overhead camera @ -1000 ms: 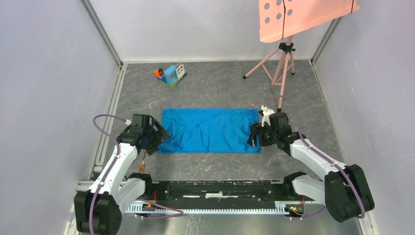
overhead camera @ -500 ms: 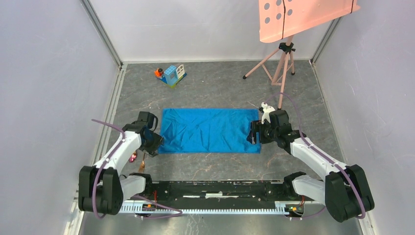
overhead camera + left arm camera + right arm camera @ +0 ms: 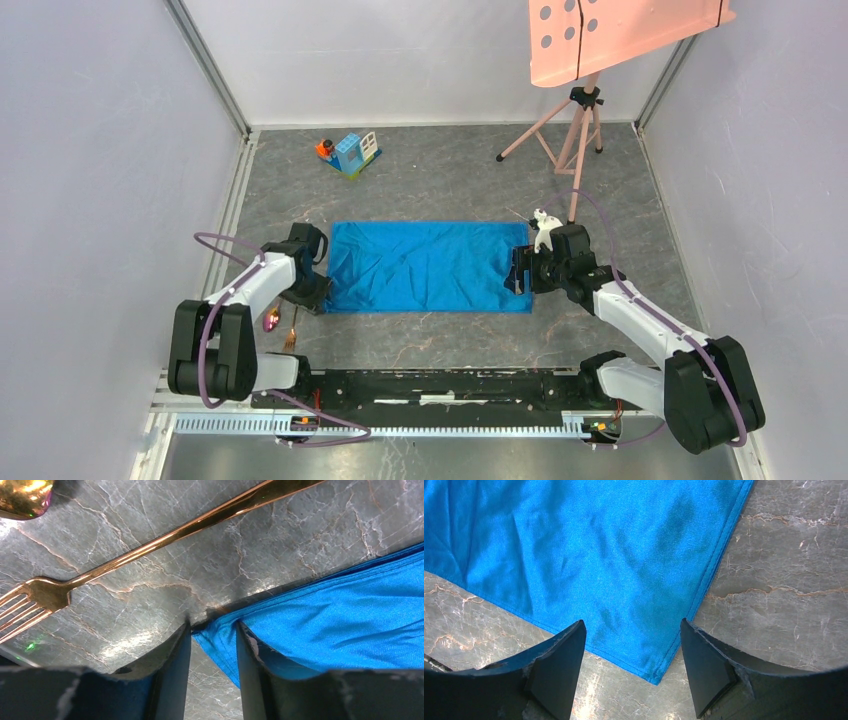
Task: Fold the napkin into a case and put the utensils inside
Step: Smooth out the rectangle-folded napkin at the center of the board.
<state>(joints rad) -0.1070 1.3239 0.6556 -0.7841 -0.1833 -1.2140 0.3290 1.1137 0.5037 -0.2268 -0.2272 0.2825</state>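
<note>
The bright blue napkin [image 3: 430, 265] lies flat and wrinkled in the middle of the table. My left gripper [image 3: 318, 295] is low at its near-left corner. In the left wrist view the jaws [image 3: 212, 627] stand narrowly apart with the napkin [image 3: 340, 615] corner between them, on the table. My right gripper [image 3: 517, 280] hovers over the near-right corner. In the right wrist view it [image 3: 631, 625] is wide open above the napkin [image 3: 589, 555]. The copper spoon [image 3: 272, 320] and fork [image 3: 291, 335] lie left of the napkin. The fork [image 3: 150, 545] and spoon bowl [image 3: 22, 497] show in the left wrist view.
A small blue-and-white toy block house [image 3: 350, 152] stands at the back left. A pink tripod [image 3: 575, 130] with a pink board [image 3: 620, 35] stands at the back right. Grey walls close in the table on three sides.
My left arm has swung so its gripper has come down onto the napkin's near-left corner, uncovering the spoon. My right gripper has stayed in place.
</note>
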